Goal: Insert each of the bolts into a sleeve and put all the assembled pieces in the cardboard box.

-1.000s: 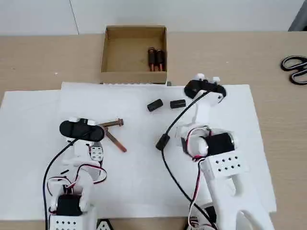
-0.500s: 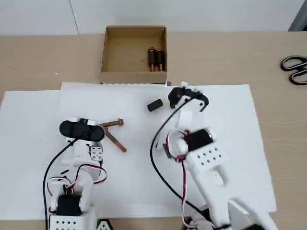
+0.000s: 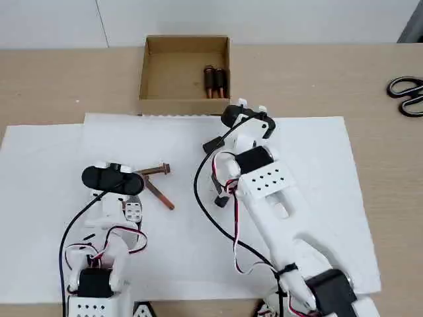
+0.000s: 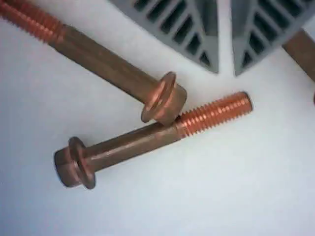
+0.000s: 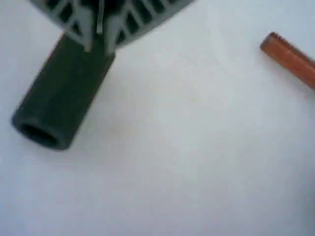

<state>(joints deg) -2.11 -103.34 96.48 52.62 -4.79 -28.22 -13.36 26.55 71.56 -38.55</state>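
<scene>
**Right arm swings in over a sleeve**

Over the last second the right arm has swept across the white paper sheet (image 3: 330, 152) toward the middle. It has carried the right gripper (image 3: 246, 120) from out near the sheet's far side to a spot just short of the brown cardboard box (image 3: 142, 72). The left arm has not stirred. I read this as the start of the next pairing: two assembled pieces (image 3: 215, 82) already lie in the box, while loose parts still wait on the sheet that covers the wooden surface (image 3: 66, 79).

A short black cylindrical sleeve (image 5: 56, 105) lies on its side on the sheet, one end tucked right under the right gripper's tip and the open end pointing away from it. The jaws there are drawn to a thin slit, narrower than the sleeve. My judgement is that the gripper is clenched on nothing and must open before it can take the sleeve.

The left gripper (image 4: 225, 69) hangs just above two copper flanged bolts (image 4: 118, 147), its jaws nearly together and empty. The bolts touch, one's head against the other's shank, just past its tip.
</scene>
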